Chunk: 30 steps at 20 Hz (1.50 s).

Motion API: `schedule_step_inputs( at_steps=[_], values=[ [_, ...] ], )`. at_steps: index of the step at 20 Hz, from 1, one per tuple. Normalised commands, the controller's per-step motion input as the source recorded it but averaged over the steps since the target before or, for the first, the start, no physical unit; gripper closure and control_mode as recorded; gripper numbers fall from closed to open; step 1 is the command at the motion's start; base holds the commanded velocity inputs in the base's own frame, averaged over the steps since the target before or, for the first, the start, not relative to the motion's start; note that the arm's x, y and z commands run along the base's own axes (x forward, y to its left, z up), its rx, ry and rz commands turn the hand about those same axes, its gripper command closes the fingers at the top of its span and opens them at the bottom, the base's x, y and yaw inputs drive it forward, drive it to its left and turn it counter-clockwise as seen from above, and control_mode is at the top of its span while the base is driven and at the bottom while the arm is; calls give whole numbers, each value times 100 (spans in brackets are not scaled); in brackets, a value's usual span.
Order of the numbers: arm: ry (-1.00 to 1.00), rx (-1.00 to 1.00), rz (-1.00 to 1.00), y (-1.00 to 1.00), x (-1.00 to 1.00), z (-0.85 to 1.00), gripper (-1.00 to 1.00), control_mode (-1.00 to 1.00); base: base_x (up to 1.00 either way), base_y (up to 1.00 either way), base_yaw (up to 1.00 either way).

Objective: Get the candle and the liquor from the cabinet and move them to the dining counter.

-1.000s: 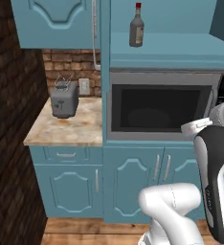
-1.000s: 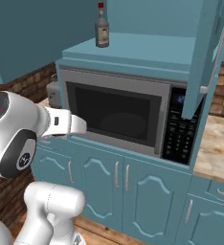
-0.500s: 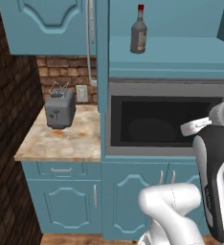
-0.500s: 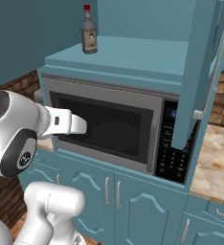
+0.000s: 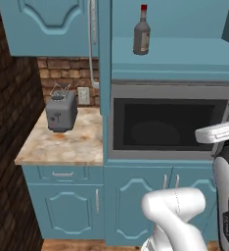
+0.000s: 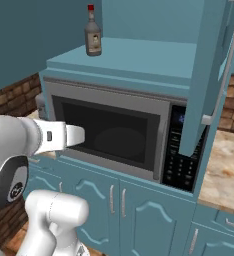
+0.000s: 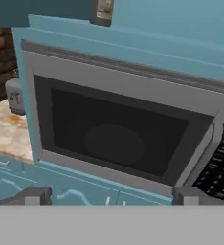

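Observation:
The liquor [image 5: 142, 32], a dark bottle with a red cap, stands upright on the open cabinet's shelf [image 5: 185, 66] above the microwave; it also appears in the right base view [image 6: 93, 34], and its base shows at the top of the hand view [image 7: 103, 10]. My gripper [image 7: 113, 196] is open and empty, well below the bottle and facing the microwave door [image 7: 114, 139]. The candle and the dining counter are out of view.
The cabinet's right door [image 6: 209, 75] hangs open, jutting forward beside the microwave's keypad [image 6: 179, 150]. The left door [image 5: 48, 24] is open too. A grey toaster [image 5: 61, 112] sits on the small marble counter [image 5: 72, 147]. A brick wall [image 5: 9, 147] stands at the left.
The whole picture has shifted: the base has driven closer to the microwave and cabinet, which now look larger. The gripper stays open. The bottle has not moved on its shelf.

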Motion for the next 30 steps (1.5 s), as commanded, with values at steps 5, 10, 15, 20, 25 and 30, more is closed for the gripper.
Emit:
schedule_step_inputs(
  at_steps=[5, 10, 15, 20, 25, 30],
  values=[
    [-27, 0, 14, 0, -32, 60, -100, -100, 0, 0, 0],
    [-18, 0, 14, 13, 0, 74, -100, -100, 0, 0, 0],
    [-5, 0, 8, 34, 24, 86, -100, -100, 0, 0, 0],
    [0, 2, 3, 26, 39, 58, -100, -100, 0, 0, 0],
    [-1, 8, 4, -4, 18, 8, -100, -100, 0, 0, 0],
    [0, 11, 1, -2, 27, 1, -100, -100, 0, 0, 0]
  ],
)
